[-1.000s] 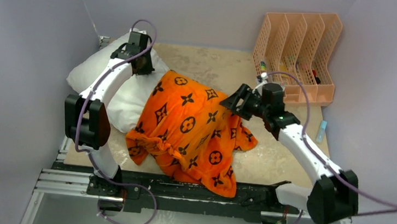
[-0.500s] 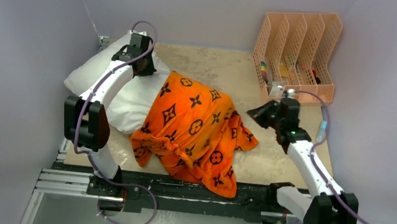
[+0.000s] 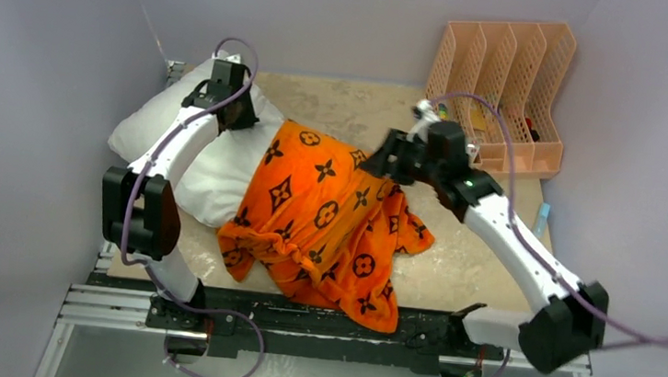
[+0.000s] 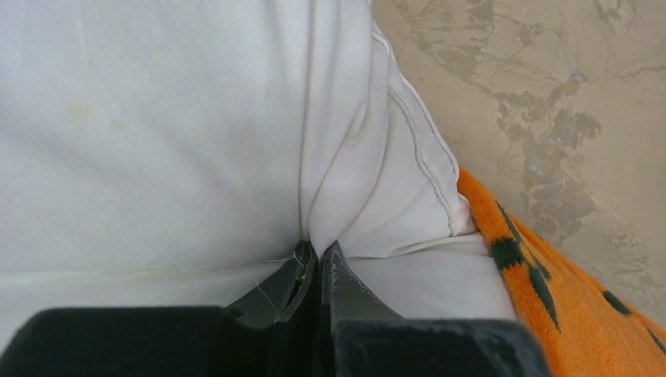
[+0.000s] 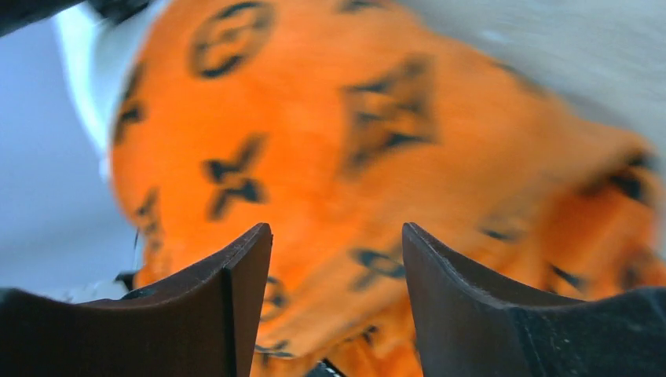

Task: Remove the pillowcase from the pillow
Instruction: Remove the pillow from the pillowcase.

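The left hand (image 4: 314,256) is clamped tight on a fold of the pillow (image 3: 207,169) at the far left of the counter (image 3: 347,107). The pillowcase (image 3: 327,225) covers the pillow's right end and bunches toward the near edge. The right hand (image 5: 338,236), fingers spread and holding nothing, hovers at the cover's far-right side.

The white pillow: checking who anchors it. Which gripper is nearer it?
Left. The left gripper is pinched shut on the pillow; the right gripper hangs open over the pillowcase, off the white fabric.
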### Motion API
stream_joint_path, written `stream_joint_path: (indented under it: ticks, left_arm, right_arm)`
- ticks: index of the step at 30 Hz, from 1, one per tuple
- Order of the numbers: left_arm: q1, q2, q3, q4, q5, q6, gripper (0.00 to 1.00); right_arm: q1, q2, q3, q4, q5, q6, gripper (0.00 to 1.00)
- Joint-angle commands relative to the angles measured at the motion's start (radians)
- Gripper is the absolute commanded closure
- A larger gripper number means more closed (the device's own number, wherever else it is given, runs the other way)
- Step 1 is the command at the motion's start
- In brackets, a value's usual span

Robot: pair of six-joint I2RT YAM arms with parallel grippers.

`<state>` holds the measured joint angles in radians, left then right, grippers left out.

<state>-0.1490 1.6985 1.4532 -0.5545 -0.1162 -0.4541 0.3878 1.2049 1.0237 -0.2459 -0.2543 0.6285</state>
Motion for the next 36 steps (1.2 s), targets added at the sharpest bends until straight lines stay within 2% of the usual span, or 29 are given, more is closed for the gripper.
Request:
stream_joint_path:
  ticks: [1,2,6,9,11,12,14,16,17,19,23,26,29,32,33,36]
  left_arm:
    - [0.034,-0.052,-0.095,-0.106,-0.023,-0.005,1.00]
    - [0.034,-0.063,-0.108,-0.097,-0.016,-0.015,1.00]
    - [0.034,-0.090,-0.137,-0.076,0.005,-0.047,1.00]
    - [0.034,-0.112,-0.158,-0.068,-0.005,-0.056,1.00]
    - [0.034,-0.119,-0.164,-0.063,-0.013,-0.061,1.00]
    - [0.034,-0.120,-0.163,-0.064,-0.017,-0.062,1.00]
    - [0.034,-0.121,-0.164,-0.069,-0.034,-0.066,1.00]
    - [0.035,-0.120,-0.164,-0.071,-0.048,-0.065,1.00]
    - [0.037,-0.118,-0.164,-0.072,-0.055,-0.062,1.00]
    - [0.044,-0.111,-0.167,-0.069,-0.062,-0.061,1.00]
    - [0.055,-0.091,-0.175,-0.057,-0.055,-0.057,1.00]
    - [0.055,-0.093,-0.187,-0.053,-0.041,-0.052,1.00]
    - [0.055,-0.107,-0.205,-0.042,-0.017,-0.055,1.00]
    - [0.054,-0.117,-0.210,-0.044,0.004,-0.053,1.00]
    - [0.053,-0.122,-0.209,-0.047,0.022,-0.047,1.00]
    - [0.053,-0.153,-0.223,-0.041,0.069,-0.031,1.00]
  right_arm:
    - [0.249,0.172,0.259,0.014,0.132,-0.079,0.34]
    - [0.305,0.226,0.327,-0.004,0.204,-0.100,0.29]
    - [0.453,0.495,0.656,-0.154,0.345,-0.178,0.27]
    - [0.544,0.616,0.748,-0.174,0.513,-0.224,0.23]
    - [0.554,0.695,0.792,-0.228,0.545,-0.220,0.25]
    - [0.554,0.729,0.811,-0.300,0.569,-0.193,0.35]
    - [0.554,0.734,0.782,-0.375,0.665,-0.156,0.64]
    - [0.544,0.645,0.636,-0.357,0.761,-0.132,0.93]
    - [0.528,0.579,0.559,-0.332,0.794,-0.123,1.00]
    - [0.472,0.447,0.401,-0.282,0.794,-0.120,1.00]
    - [0.305,0.248,0.141,-0.261,0.645,-0.118,1.00]
    - [0.283,0.173,-0.016,-0.237,0.566,-0.097,1.00]
    - [0.283,0.137,-0.039,-0.190,0.481,-0.066,1.00]
    - [0.283,0.144,0.075,-0.191,0.422,-0.084,1.00]
    - [0.284,0.145,0.124,-0.194,0.403,-0.097,0.94]
    - [0.284,0.145,0.250,-0.152,0.371,-0.121,0.58]
